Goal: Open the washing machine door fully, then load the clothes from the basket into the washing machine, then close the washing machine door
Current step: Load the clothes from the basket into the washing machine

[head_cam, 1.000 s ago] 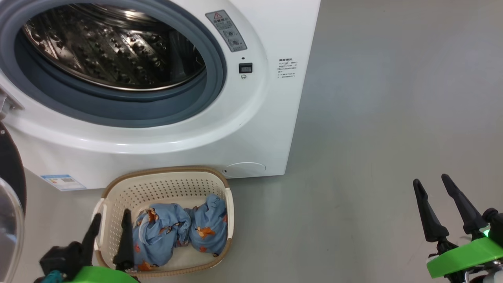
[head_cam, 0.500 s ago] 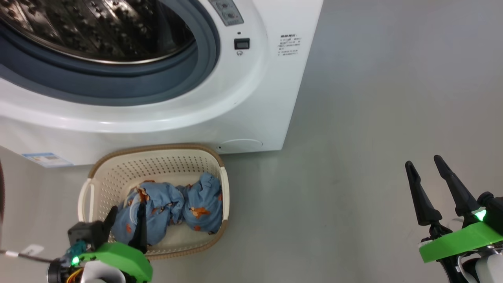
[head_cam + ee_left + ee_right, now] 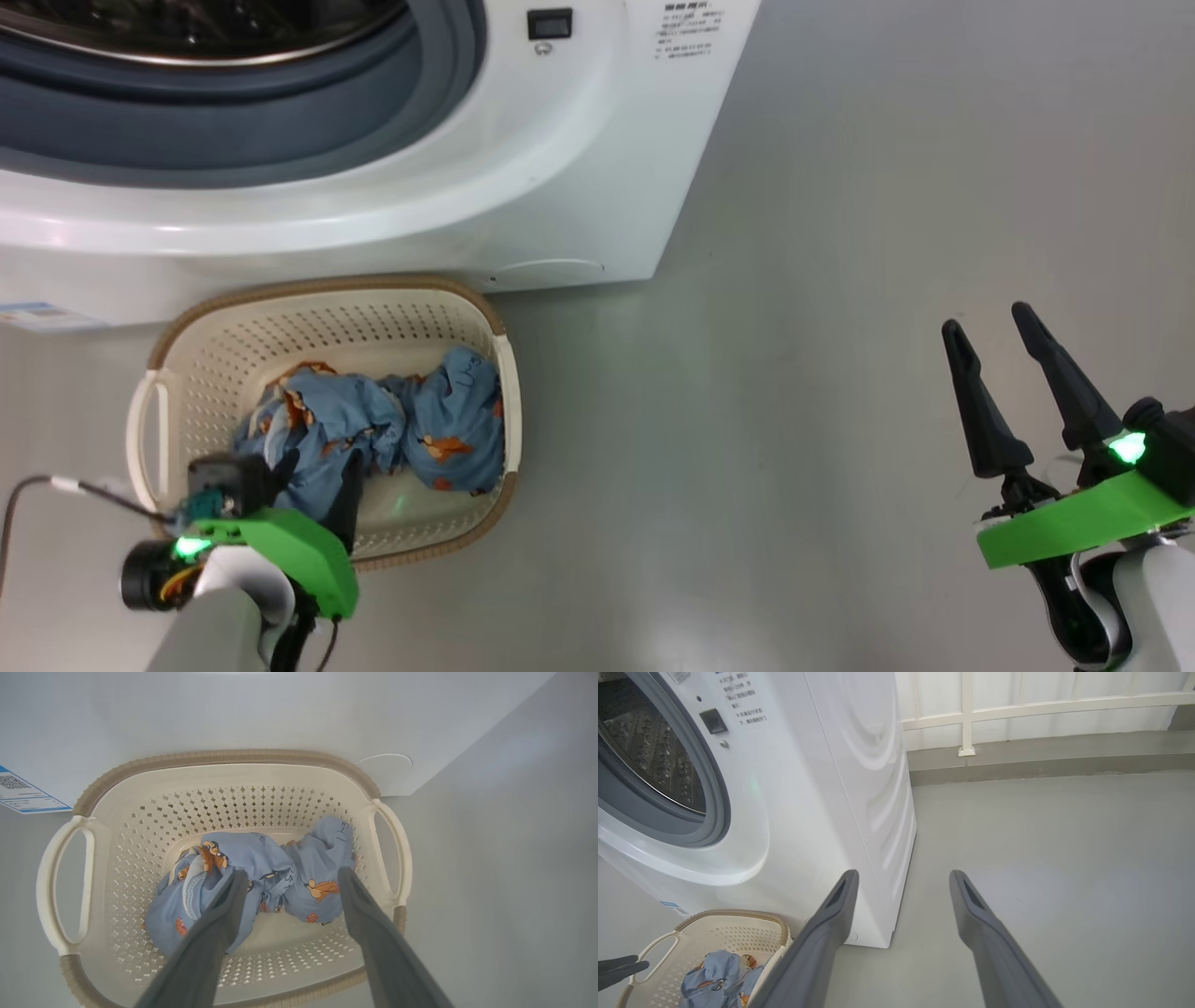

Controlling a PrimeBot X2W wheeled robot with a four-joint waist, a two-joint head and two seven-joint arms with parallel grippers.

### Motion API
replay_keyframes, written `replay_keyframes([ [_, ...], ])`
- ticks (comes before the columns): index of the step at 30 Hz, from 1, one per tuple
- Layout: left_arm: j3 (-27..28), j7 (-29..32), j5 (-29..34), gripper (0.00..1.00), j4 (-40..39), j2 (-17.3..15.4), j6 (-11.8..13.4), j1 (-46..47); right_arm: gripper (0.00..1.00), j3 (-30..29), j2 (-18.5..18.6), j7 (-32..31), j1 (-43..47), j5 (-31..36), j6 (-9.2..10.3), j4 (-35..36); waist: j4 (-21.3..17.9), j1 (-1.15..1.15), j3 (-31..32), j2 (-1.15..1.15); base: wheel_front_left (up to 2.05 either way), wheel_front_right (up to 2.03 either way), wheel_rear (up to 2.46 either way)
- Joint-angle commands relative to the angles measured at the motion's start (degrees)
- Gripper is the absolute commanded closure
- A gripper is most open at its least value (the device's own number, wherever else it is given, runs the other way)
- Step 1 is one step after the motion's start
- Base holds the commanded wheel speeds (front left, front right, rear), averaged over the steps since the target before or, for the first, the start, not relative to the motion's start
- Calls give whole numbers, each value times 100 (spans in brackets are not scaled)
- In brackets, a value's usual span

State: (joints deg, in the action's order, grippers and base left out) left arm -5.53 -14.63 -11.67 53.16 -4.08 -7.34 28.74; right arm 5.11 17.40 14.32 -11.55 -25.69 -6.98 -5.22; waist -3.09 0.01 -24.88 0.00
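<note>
The basket (image 3: 327, 283) sits on the floor (image 3: 794, 373) at the lower left of the head view, just in front of the washing machine (image 3: 560, 168). Its long axis runs left to right along the machine's front. The clothes (image 3: 373, 425) lie bunched inside, stretched the same way. The left gripper (image 3: 319, 462) hangs spread wide over them, gripping nothing. At lower right the right gripper (image 3: 987, 317) is spread and empty too, its fingers (image 3: 971, 411) pointing up the frame.
</note>
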Motion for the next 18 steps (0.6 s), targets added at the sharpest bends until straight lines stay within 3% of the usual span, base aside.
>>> replay_keyframes([
  [1,103,-37,95,0,108,-210,-10,207,0,150,67,68,-70,-69,-51,163,-84,-1,-260,0,0,0,0],
  [7,-18,-37,324,0,739,-298,71,796,0,227,88,68,-332,-88,-51,220,-140,-1,-689,0,0,0,0],
  [18,-187,-36,529,0,1813,-484,491,1788,0,313,129,68,-673,-94,-51,405,-219,-1,-1380,0,0,0,0],
])
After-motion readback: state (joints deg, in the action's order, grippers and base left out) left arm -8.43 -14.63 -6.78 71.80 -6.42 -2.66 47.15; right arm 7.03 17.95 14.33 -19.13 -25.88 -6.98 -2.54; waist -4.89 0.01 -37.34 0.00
